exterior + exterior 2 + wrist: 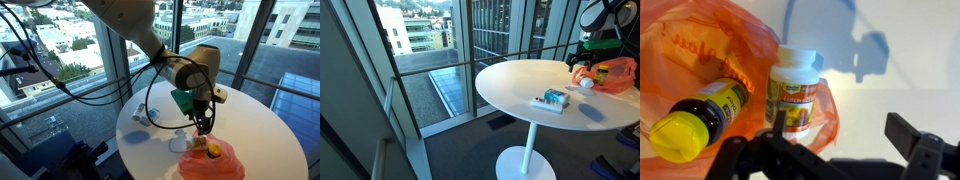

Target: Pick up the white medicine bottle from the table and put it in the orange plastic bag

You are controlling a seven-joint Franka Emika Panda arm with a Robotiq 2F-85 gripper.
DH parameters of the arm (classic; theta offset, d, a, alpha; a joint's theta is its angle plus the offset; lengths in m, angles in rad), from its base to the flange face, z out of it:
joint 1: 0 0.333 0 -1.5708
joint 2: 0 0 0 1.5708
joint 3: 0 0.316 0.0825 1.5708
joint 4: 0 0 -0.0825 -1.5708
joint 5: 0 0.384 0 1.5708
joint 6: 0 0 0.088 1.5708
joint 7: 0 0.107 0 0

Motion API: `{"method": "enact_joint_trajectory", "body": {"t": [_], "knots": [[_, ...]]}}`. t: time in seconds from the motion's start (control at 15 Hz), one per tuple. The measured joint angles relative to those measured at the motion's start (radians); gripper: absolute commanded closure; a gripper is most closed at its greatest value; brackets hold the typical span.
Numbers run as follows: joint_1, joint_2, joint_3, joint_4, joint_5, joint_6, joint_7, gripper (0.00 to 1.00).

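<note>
The white medicine bottle [795, 90], with a white cap and an orange-yellow label, lies on its side at the edge of the orange plastic bag [700, 50], its lower part on the crinkled plastic. In both exterior views it shows as a small white shape [179, 143] [586, 84] beside the bag [215, 162] [615, 75] on the white round table [260, 130] [520, 85]. My gripper [838, 128] [204, 127] hovers just above the bottle and bag, open, with nothing between its fingers.
A dark bottle with a yellow cap [695, 120] lies inside the bag. A flat blue-and-white pack [553, 100] [145, 117] sits nearer the table's edge. A black cable [150, 100] hangs from the arm. Glass walls stand close behind the table.
</note>
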Motion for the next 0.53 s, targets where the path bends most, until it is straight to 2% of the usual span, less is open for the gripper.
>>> {"method": "enact_joint_trajectory", "body": {"t": [0.53], "knots": [[0.000, 0.028, -0.007, 0.008, 0.000, 0.084, 0.078, 0.00]]}}
